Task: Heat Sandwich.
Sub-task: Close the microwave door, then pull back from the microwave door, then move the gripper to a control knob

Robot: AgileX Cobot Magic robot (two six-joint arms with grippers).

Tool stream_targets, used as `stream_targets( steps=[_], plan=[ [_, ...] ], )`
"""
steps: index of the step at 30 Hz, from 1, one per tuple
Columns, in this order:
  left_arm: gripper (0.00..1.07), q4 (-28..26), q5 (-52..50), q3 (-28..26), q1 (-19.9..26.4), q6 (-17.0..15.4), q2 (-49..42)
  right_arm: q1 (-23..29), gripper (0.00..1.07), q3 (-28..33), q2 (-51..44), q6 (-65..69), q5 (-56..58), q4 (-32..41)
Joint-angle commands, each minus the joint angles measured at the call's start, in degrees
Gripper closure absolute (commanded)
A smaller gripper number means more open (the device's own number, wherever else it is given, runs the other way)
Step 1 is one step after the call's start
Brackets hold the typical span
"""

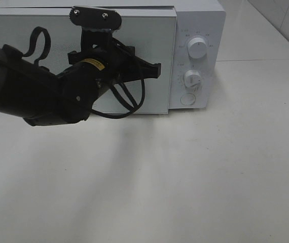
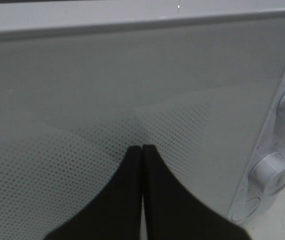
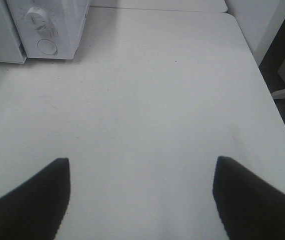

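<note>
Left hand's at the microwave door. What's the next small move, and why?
Probably keep pushing the shut left hand forward against the white microwave's perforated door to close it. The door still looks slightly ajar, no sandwich shows in any view, and the hand's tips sit right at the door panel.

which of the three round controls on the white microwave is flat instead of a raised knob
The bottom one, the flat round white button. The upper white knob and the middle white knob both stick out.
</note>
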Motion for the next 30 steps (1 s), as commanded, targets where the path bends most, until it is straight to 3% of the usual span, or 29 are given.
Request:
stream_targets(
  steps=[1, 8, 19, 30],
  plan=[
    [1.07, -1.60, -1.72, -3.21, 1.15, 0.17, 1.32, -0.46, 0.31, 0.11, -1.60, 0.40, -0.69, 0.00],
    [1.07, -1.72, 0.74, -6.88, 3.27, 0.17, 2.64, -0.46, 0.31, 0.11, -1.60, 0.40, -0.69, 0.00],
    [1.07, -1.55, 1.83, -7.05, 3.09, 0.17, 2.58, -0.46, 0.31, 0.11, -1.60, 0.40, -0.69, 0.00],
    [1.07, -1.55, 2.52, -2.12, 0.57, 0.17, -0.29, -0.46, 0.31, 0.11, -1.60, 0.40, -0.69, 0.00]
  ],
)
